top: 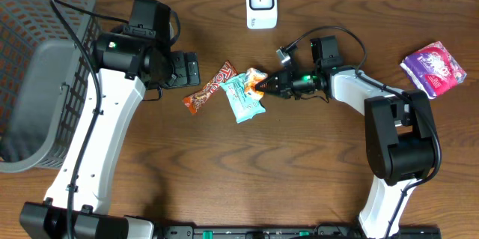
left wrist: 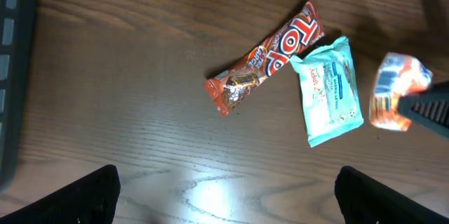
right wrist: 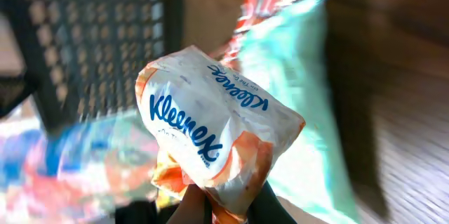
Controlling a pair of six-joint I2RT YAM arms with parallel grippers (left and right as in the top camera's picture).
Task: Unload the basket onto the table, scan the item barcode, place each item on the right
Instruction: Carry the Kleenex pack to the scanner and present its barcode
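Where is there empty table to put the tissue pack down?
The widest bare wood is the table's front middle, below the candy bar and teal pack. It is crowded around those two, where the right hand holds the tissue pack.

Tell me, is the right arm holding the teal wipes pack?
No, the right fingers pinch the Kleenex pack; the teal wipes pack lies on the table.
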